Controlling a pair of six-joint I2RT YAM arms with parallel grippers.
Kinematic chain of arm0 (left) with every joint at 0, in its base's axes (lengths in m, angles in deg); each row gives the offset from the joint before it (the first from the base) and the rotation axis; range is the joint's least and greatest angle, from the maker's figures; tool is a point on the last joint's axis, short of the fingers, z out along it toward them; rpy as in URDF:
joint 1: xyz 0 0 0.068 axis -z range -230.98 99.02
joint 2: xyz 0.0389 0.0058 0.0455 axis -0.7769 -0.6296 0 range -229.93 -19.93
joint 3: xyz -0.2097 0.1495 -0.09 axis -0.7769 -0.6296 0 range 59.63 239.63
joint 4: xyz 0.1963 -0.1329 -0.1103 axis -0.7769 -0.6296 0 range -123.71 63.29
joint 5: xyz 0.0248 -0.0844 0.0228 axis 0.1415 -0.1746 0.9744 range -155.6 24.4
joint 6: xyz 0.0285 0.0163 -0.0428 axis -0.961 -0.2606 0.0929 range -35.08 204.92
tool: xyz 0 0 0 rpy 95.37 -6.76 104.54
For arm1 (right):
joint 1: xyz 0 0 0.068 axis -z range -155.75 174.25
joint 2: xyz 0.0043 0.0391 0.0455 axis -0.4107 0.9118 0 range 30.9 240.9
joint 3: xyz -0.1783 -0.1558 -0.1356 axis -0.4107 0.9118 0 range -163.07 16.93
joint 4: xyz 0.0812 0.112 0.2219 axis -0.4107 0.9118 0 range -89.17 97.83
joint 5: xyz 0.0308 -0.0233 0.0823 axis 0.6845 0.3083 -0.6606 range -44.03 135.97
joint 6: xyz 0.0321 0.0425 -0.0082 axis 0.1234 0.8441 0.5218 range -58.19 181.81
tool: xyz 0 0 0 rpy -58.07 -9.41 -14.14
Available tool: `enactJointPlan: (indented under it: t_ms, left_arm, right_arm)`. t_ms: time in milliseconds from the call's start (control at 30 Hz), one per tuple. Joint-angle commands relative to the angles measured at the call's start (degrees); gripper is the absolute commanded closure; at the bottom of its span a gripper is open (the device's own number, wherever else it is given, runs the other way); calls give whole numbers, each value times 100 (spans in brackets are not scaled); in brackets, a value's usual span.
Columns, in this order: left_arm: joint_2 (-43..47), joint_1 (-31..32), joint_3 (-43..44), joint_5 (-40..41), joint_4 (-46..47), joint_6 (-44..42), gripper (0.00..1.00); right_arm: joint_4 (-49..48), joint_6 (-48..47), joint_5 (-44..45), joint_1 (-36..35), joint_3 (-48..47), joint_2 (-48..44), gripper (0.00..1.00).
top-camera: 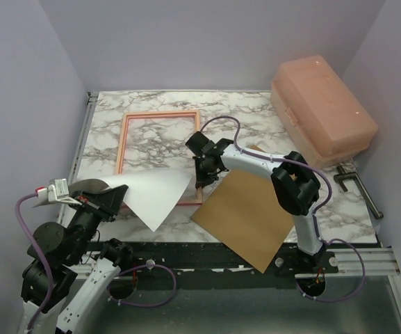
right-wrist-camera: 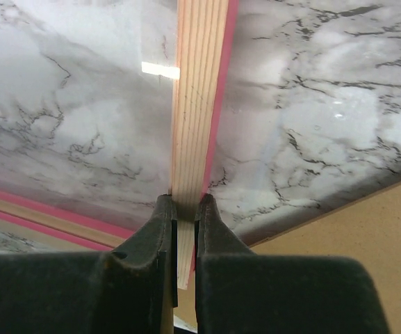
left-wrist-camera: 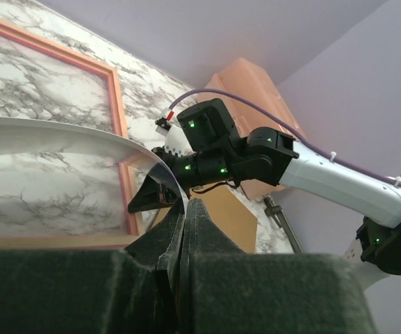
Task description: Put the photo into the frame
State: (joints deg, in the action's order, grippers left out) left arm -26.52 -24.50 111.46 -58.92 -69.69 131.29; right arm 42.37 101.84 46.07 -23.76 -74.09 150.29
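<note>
R tool (right-wrist-camera: 184, 209) pinches the frame (top-camera: 160, 114) rail, centre-left on surface (top-camera: 256, 115), L tool (top-camera: 113, 200) clamps the photo (top-camera: 155, 195) lower left: hold frame steady, lower photo flat, corners squared w/ opening.

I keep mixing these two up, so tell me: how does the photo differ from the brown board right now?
The photo shows its white side; the board is brown. The photo is lifted and curled, pinched at one edge by the left gripper; the board lies flat on the table with nothing gripping it. Both are thin rectangular sheets, turned askew.
</note>
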Motion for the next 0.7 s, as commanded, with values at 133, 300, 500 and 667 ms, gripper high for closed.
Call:
enactJointPlan:
  t_ms: [133, 300, 500, 667]
  left_arm:
    - [-357, -3, -164, -544, 200, -31, 100]
    - [-449, -2, -183, -654, 264, -40, 100]
    - [-469, -2, -148, -667, 223, -58, 100]
    - [-464, -3, -68, -668, 132, -111, 100]
  right_arm:
    - [618, -83, 638, -16, 748, -927, 100]
    - [431, -131, 614, 34, 847, -1075, 100]
    - [444, -330, 456, 72, 164, -551, 100]
    - [627, -432, 446, 99, -471, -148, 100]
